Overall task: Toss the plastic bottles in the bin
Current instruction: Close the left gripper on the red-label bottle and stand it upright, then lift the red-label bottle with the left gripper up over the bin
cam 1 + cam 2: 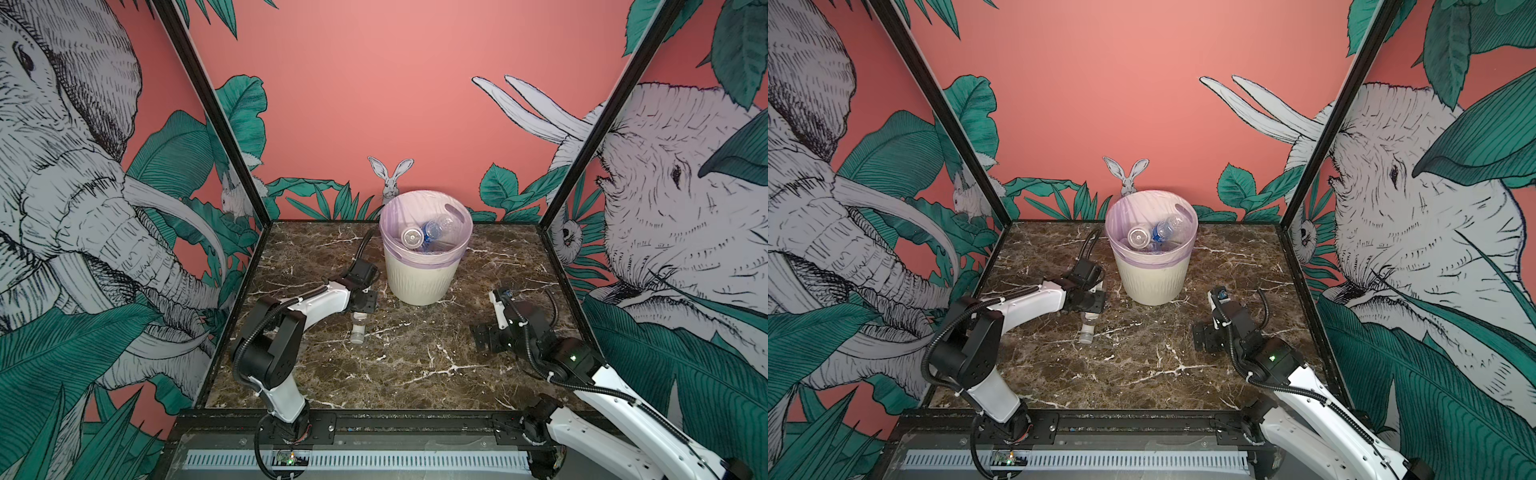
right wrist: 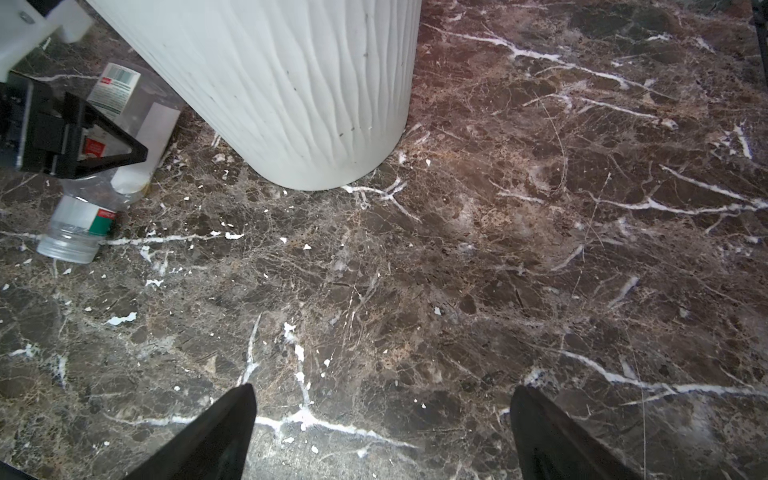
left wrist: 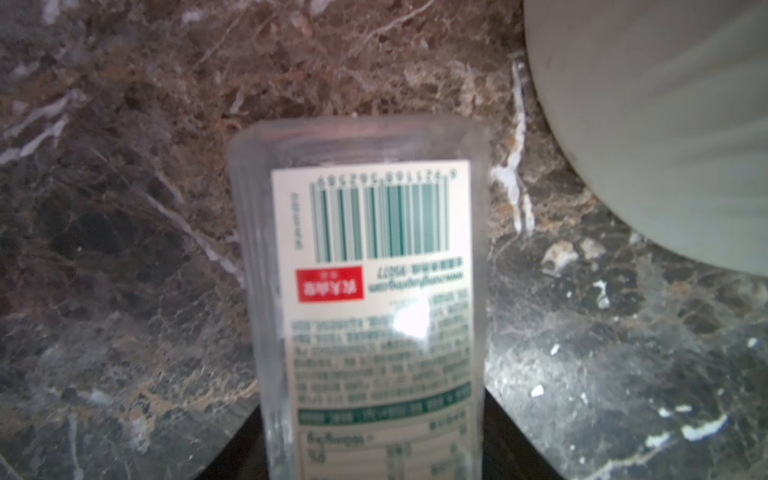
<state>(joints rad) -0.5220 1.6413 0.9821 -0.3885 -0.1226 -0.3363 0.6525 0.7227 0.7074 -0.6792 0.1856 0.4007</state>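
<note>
A clear flat-sided plastic bottle (image 1: pixel 358 329) (image 3: pixel 365 270) with a white, green and red label lies on the marble just left of the bin (image 1: pixel 419 280) (image 1: pixel 1152 280), its cap towards the front. My left gripper (image 1: pixel 360 311) (image 3: pixel 372 415) is down over its body, a black finger (image 3: pixel 511 436) against each flat side, shut on it. Inside the lilac-lined bin lie several bottles (image 1: pixel 432 232), one with a blue label. My right gripper (image 1: pixel 480 337) (image 2: pixel 382 399) hovers open over bare marble to the right of the bin, nothing between its fingers.
The cream ribbed bin wall (image 3: pixel 665 124) (image 2: pixel 291 83) stands close beside the held bottle (image 2: pixel 83 224). Black frame posts and printed walls close in the marble table (image 1: pixel 415 374) on three sides. A black rail runs along the front edge.
</note>
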